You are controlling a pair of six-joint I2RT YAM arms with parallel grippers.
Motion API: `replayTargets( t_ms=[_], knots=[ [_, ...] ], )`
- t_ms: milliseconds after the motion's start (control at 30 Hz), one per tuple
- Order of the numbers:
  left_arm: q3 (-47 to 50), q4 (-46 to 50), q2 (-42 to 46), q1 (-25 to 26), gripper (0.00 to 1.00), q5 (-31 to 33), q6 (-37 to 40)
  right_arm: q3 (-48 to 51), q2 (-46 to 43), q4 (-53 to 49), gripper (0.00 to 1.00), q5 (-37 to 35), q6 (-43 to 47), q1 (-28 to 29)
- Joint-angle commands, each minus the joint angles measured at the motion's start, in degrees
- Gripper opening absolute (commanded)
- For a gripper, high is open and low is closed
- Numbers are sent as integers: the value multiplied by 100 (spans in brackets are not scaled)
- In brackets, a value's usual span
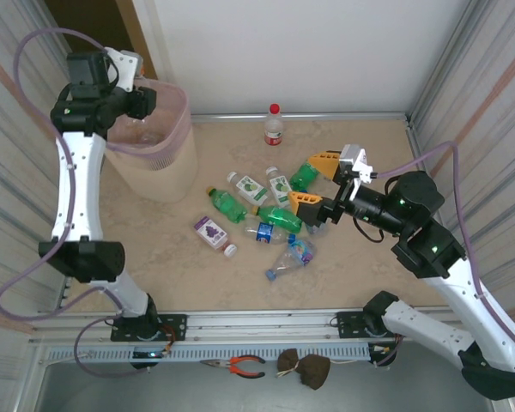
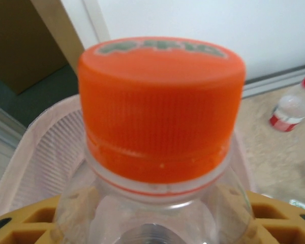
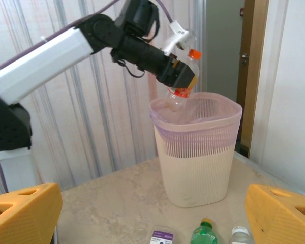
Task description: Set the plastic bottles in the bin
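From the top camera, the left claw (image 1: pixel 142 107) hangs above the mouth of the tall translucent pinkish-beige plastic bin (image 1: pixel 159 167), which stands at the far left of the beige table (image 1: pixel 154 257). What it grips is hard to see from here. The right claw (image 1: pixel 316 182) is spread wide at the right side of a heap of small green and clear plastic bottles (image 1: pixel 266 219) lying in the middle of the table. One clear bottle with a red cap (image 1: pixel 275 125) stands upright apart from them, near the far wall.

In the left wrist camera, a clear plastic bottle with an orange cap (image 2: pixel 161 101) sits between the yellow fingers (image 2: pixel 25 223) of the left claw, which is closed partly around its body. The ribbed wall of the bin lies just behind it.

In the right wrist camera, the left claw holds this bottle tilted, cap upward, its lower end at the level of the bin's rim, over the opening. The two yellow fingers of the right claw stand far apart with nothing gripped. Between them the tops of three bottles show on the table.
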State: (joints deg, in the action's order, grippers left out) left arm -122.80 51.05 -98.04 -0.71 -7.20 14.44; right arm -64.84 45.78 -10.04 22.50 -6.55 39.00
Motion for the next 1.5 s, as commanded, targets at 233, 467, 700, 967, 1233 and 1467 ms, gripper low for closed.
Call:
replayTargets(
  t_ms=[233,467,700,967,1233,1467],
  knots=[
    [-809,1218,-1095,-67,51,1010,604,-220,128,-77,92,17,309,31],
    [-357,1320,-1444,-142,51,680,518,-284,230,-81,92,144,271,35],
    [12,1320,-1817,-296,52,205,311,-241,146,-84,92,95,263,33],
    [97,1371,-2364,-376,61,-18,190,-212,73,-160,92,13,293,34],
    [202,1140,-2237,-371,76,-235,67,-161,-51,-217,91,-111,261,33],
    [16,1144,-1880,-371,83,-403,9,-168,-87,-329,91,-278,261,32]
  ],
)
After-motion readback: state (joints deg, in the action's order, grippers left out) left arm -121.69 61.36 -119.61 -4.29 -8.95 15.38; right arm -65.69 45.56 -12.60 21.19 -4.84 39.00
